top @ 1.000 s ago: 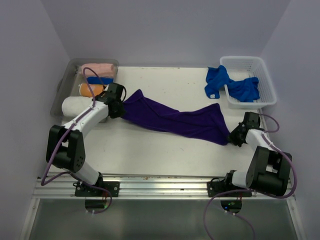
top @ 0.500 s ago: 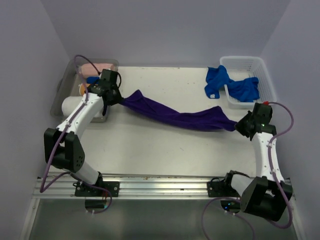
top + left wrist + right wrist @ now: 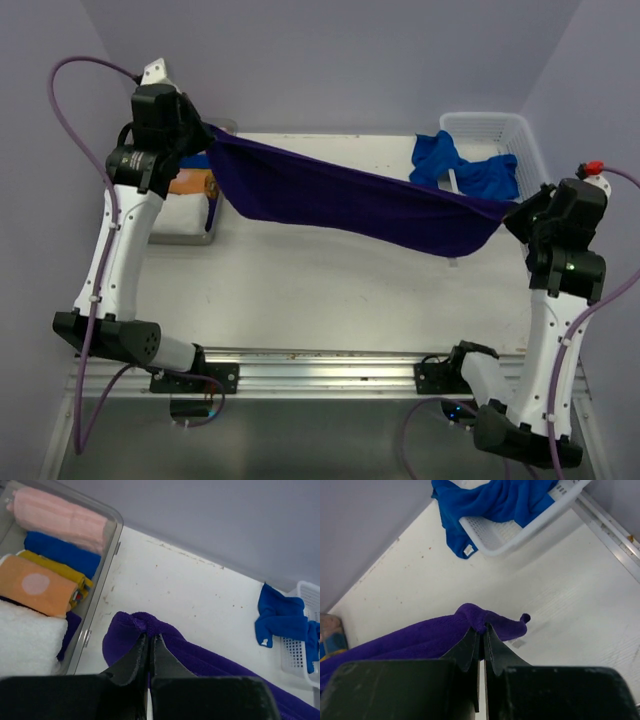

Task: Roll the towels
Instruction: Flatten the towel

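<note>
Raised off white table point(image 3: 330, 285), purple towel point(image 3: 350, 205) spans left tool point(image 3: 150, 638) and right tool point(image 3: 483, 628), both gripping it.

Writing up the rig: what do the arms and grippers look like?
Left arm and right arm: white links, black joint housings, a purple cable looping along each. Left gripper and right gripper: two black tapered fingers. Small red fitting at the right wrist.

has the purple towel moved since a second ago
Yes. The purple towel has lifted off the table, and its right end has shifted up the view, toward the basket.
</note>
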Controlling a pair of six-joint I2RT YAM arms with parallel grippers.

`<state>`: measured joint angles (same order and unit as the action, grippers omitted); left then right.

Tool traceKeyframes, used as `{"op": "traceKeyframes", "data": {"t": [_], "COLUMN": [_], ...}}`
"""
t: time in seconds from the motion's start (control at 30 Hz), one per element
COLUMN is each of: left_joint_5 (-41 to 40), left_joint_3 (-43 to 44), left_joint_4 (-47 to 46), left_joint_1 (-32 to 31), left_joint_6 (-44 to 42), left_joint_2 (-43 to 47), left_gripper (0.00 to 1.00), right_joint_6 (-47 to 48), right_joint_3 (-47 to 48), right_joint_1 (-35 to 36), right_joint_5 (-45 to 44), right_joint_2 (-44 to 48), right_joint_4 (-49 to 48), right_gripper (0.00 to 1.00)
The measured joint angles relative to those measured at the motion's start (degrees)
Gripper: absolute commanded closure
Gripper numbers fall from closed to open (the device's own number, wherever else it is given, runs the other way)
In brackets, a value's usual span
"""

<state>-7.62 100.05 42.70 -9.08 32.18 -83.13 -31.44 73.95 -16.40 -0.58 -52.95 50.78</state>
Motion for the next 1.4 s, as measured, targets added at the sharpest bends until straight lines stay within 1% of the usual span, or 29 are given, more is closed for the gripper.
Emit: {"op": "traceKeyframes", "data": {"t": [0.2, 0.33, 0.5, 0.7, 0.83, 0.93, 1.0, 1.1, 1.17, 1.27, 1.33, 1.4], "left_joint_5": [-0.28, -1.05, -1.60, -1.44, -0.24, 1.38, 3.06, 6.49, 8.33, 9.25, 8.31, 7.61], "left_joint_3": [4.92, 5.95, 6.05, 6.25, 5.46, 0.63, -4.87, -15.41, -21.38, -28.61, -30.23, -30.23], "left_joint_4": [1.79, 3.43, 4.59, 5.22, 4.85, 2.62, 0.11, -4.13, -6.73, -9.62, -10.34, -11.39], "left_joint_1": [0.20, 0.35, 0.44, 0.44, 0.46, 0.48, 0.59, 0.79, 0.81, 0.61, 0.04, -0.55], "left_joint_6": [-0.48, -1.36, -1.86, -2.03, -2.12, -2.40, -2.38, -2.21, -1.84, -1.62, -1.36, -1.29], "left_joint_2": [2.89, 5.73, 10.86, 17.90, 20.57, 22.27, 22.21, 18.97, 14.99, 5.42, -1.81, -7.93], "left_gripper": [1.00, 1.00, 1.00, 1.00, 1.00, 1.00, 1.00, 1.00, 1.00, 1.00, 1.00, 1.00], "right_joint_6": [0.87, 1.05, 0.94, 0.37, 0.37, 0.39, 0.42, 0.52, 0.52, -0.28, -1.42, -2.54], "right_joint_3": [6.36, 11.96, 18.80, 22.53, 23.08, 19.82, 14.75, 6.01, -1.03, -12.20, -18.84, -23.19], "right_joint_1": [0.02, 1.46, 2.27, 2.54, 2.75, 2.91, 2.89, 2.89, 2.89, 2.91, 2.89, 2.91], "right_joint_5": [-1.95, -4.20, -6.19, -8.15, -9.53, -10.47, -10.84, -11.37, -11.72, -11.67, -10.93, -10.27], "right_joint_2": [3.69, 5.07, 7.67, 13.97, 16.26, 16.96, 17.31, 17.25, 16.63, 14.43, 9.81, 3.15], "right_joint_4": [5.53, 10.38, 12.94, 15.89, 17.18, 17.22, 16.83, 16.13, 15.02, 10.19, 6.49, 1.25], "right_gripper": [1.00, 1.00, 1.00, 1.00, 1.00, 1.00, 1.00, 1.00, 1.00, 1.00, 1.00, 1.00]}}
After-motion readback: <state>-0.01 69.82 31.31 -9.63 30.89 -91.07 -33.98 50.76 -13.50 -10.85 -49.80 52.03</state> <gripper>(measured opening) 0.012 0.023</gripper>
